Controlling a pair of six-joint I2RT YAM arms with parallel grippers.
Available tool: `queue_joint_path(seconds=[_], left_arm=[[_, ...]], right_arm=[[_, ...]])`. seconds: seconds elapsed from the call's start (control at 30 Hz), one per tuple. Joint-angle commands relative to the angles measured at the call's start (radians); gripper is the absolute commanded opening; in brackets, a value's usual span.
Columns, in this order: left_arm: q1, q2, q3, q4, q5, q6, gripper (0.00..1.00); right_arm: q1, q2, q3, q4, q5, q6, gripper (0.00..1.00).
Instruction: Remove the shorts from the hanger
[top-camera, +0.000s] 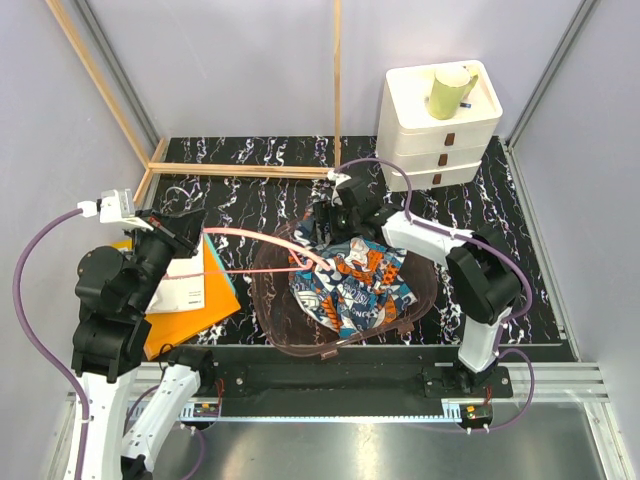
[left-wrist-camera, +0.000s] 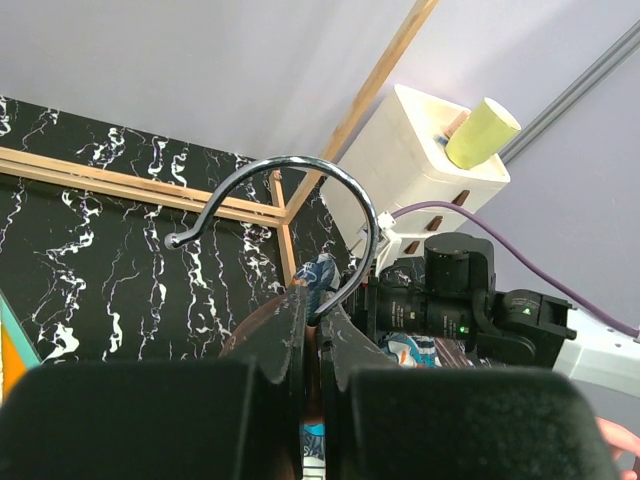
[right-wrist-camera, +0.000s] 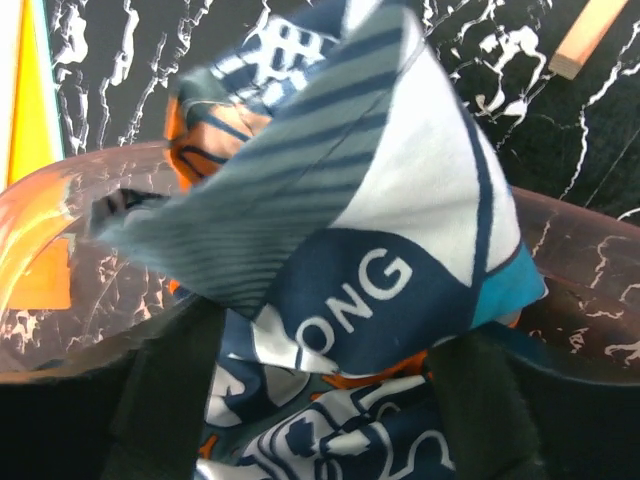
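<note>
While the left pincer (left-wrist-camera: 312, 305) clamps the hanger (top-camera: 250, 236) steady, the right pincer (right-wrist-camera: 320, 350) closes on the shorts (top-camera: 350, 285), likely to pull them free.

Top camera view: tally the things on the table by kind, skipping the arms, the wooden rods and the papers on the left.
Shorts: 1
Hanger: 1
Brown tray: 1
Drawer unit: 1
Green cup: 1
Total: 5

Left arm (top-camera: 120, 290) folded back, left gripper (top-camera: 196, 230) clamped on hanger (top-camera: 262, 238); right arm (top-camera: 470, 270) elbow-high, reaching inward, right gripper (top-camera: 332, 230) angled down, closing on shorts (top-camera: 355, 285).
</note>
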Motion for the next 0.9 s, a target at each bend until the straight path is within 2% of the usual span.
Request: queue_joint_path(seconds=[0.0,0.03,0.07,0.13,0.17,0.23,0.27,0.3,0.4,0.57,0.6,0.67,0.7,0.73,0.83,0.87], left_arm=[[-0.001,-0.008,0.026,0.047,-0.001,-0.011,0.0],[-0.001,-0.004,0.026,0.049,-0.001,-0.011,0.0],[0.001,-0.002,0.026,0.047,0.001,-0.013,0.0],[0.001,0.004,0.026,0.053,0.004,-0.016,0.0],[0.001,0.007,0.028,0.053,0.007,-0.018,0.0],[0.001,0.018,0.029,0.059,0.021,-0.01,0.0],[0.001,0.024,0.029,0.061,0.028,-0.008,0.0],[0.001,0.033,0.028,0.068,0.034,-0.005,0.0],[0.001,0.051,0.02,0.088,0.05,-0.011,0.0],[0.001,0.076,-0.008,0.145,0.086,-0.039,0.0],[0.001,0.091,-0.008,0.162,0.097,-0.042,0.0],[-0.001,0.113,-0.002,0.171,0.131,-0.041,0.0],[0.001,0.137,0.011,0.176,0.142,-0.036,0.0],[0.001,0.148,0.017,0.177,0.152,-0.03,0.0],[-0.001,0.179,0.035,0.177,0.177,0.013,0.0],[-0.002,0.188,0.037,0.176,0.182,0.036,0.0]], right_arm=[[0.014,-0.015,-0.04,0.066,-0.004,0.003,0.61],[0.015,-0.024,-0.049,0.068,-0.023,0.006,0.54],[0.018,-0.035,-0.072,0.066,-0.036,0.011,0.43],[0.02,-0.081,-0.111,0.048,-0.082,0.029,0.29],[0.026,-0.102,-0.123,0.039,-0.096,0.032,0.17],[0.029,-0.168,-0.16,0.001,-0.141,0.045,0.11],[0.029,-0.211,-0.171,-0.015,-0.161,0.052,0.03],[0.032,-0.234,-0.183,-0.025,-0.207,0.066,0.0],[0.041,-0.318,-0.262,-0.038,-0.272,0.104,0.0],[0.049,-0.414,-0.388,-0.036,-0.261,0.111,0.0],[0.049,-0.408,-0.398,-0.033,-0.274,0.105,0.1],[0.047,-0.38,-0.392,-0.052,-0.29,0.085,0.36],[0.047,-0.372,-0.363,-0.093,-0.297,0.075,0.44],[0.049,-0.371,-0.347,-0.117,-0.289,0.066,0.6],[0.047,-0.423,-0.301,-0.199,-0.182,0.048,0.87],[0.047,-0.47,-0.29,-0.22,-0.151,0.043,0.92]])
